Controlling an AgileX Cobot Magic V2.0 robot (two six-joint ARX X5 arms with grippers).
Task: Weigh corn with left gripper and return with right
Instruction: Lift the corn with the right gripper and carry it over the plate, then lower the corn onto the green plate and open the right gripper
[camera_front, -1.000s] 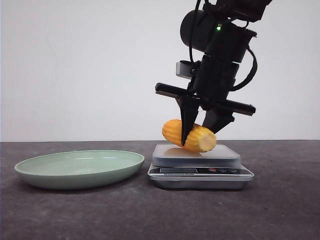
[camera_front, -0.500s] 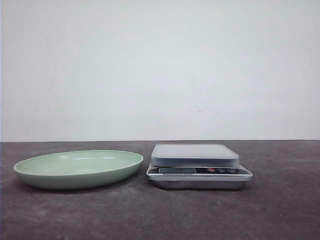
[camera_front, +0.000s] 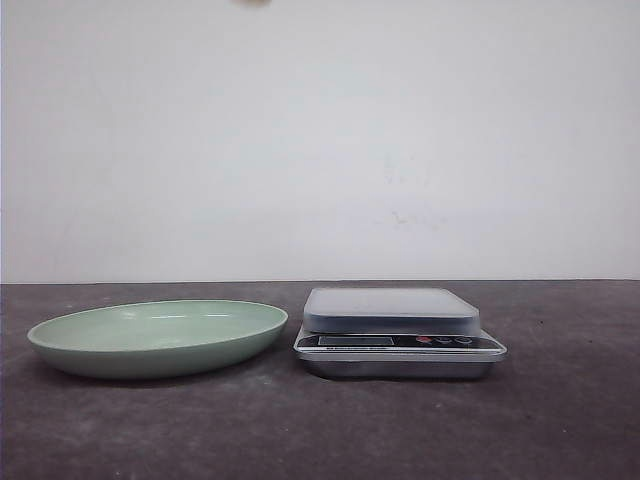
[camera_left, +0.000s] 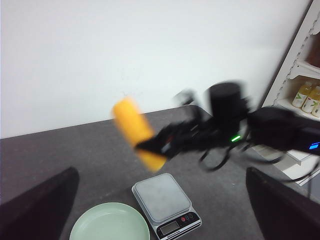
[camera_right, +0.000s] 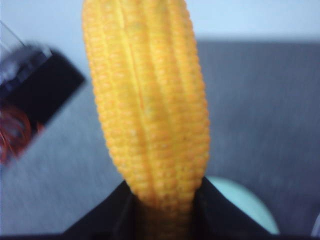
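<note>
Gripping the corn (camera_right: 150, 110) at its lower end, the right gripper (camera_left: 167, 142) fingers (camera_right: 210, 210) were closed against it, holding it aloft above the table. Left gripper fingers (camera_left: 37, 205) stood spread, empty.

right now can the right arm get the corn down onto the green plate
Probably yes. The right pincer holds the short yellow-orange corn cob high above the table, the shallow pale green plate lies bare, and nothing stands over it. The silver kitchen scale sits beside it, apart.
</note>
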